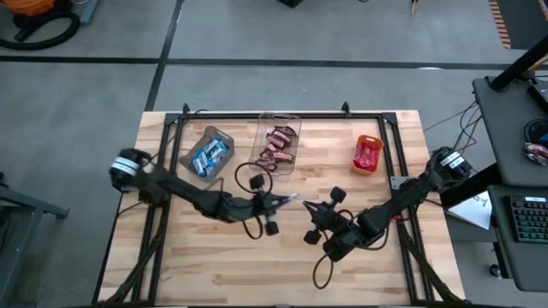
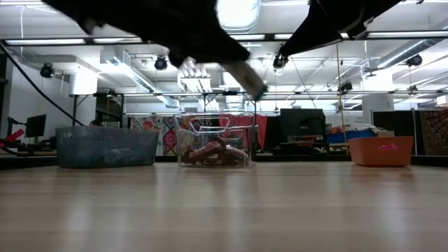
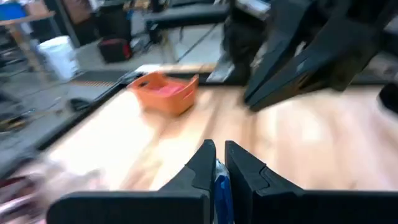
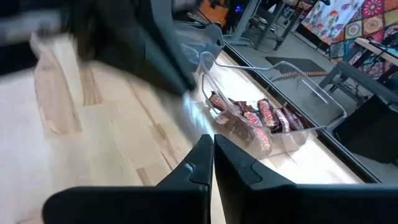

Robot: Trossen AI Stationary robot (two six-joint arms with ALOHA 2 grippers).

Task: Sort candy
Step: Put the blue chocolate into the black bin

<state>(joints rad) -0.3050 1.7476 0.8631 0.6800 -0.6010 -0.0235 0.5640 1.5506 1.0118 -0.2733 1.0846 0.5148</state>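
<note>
Left tool point(image 3: 219, 163) clamped on a blue-and-white candy point(image 3: 221, 186), mid-bench just ahead of the clear bin point(image 1: 279, 142). Right tool point(image 4: 212, 152) pinched together, holding nothing, hovering mid-bench near the left one.

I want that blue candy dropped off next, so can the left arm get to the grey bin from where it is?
Probably yes. The left gripper is shut on a blue candy at mid-table, and the grey bin sits open-topped on that arm's own side. Bare table lies between; the clear bin stands beside the path, not across it.
</note>
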